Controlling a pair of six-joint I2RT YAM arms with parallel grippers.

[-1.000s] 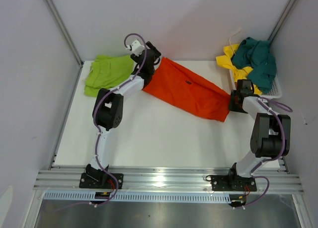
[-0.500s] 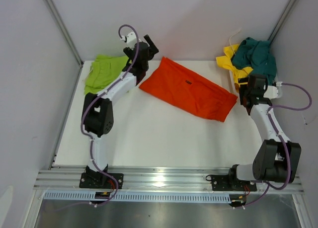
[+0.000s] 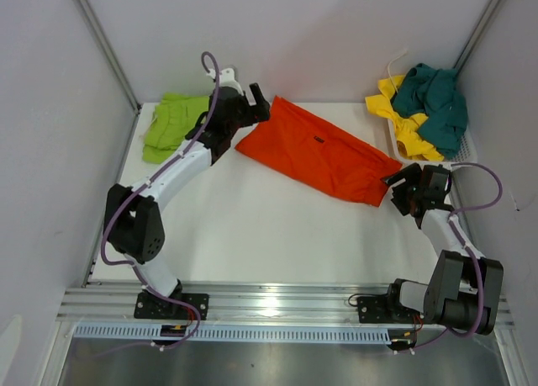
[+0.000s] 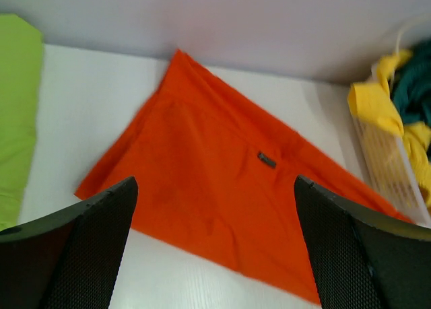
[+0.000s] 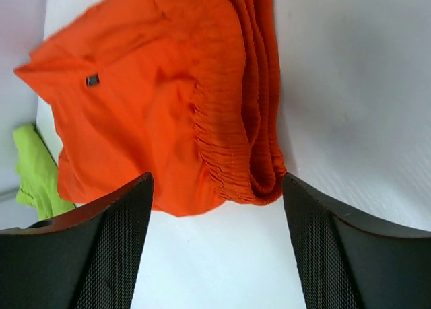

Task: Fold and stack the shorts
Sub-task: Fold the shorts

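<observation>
The orange shorts (image 3: 319, 155) lie flat and folded, slanting across the back middle of the table; in the left wrist view the orange shorts (image 4: 222, 181) fill the centre. My left gripper (image 3: 255, 104) hovers open high above their back left corner, holding nothing. My right gripper (image 3: 398, 189) stands open just off their right end, facing the gathered waistband (image 5: 236, 120). Between the fingers of the left gripper (image 4: 214, 211) and of the right gripper (image 5: 217, 211) there is only cloth and table below. A lime green pair (image 3: 172, 124) lies at the back left. Yellow shorts (image 3: 395, 108) and teal shorts (image 3: 437, 104) are heaped in the basket.
The white mesh basket (image 3: 461, 155) stands at the back right corner against the wall. Grey walls close the table in on the left, back and right. The arms' bases sit on the metal rail (image 3: 277, 306) at the near edge.
Both grippers opened and let go of the orange shorts, which now lie still. The left gripper lifted off the back left corner; the right one drew back toward the near right.
</observation>
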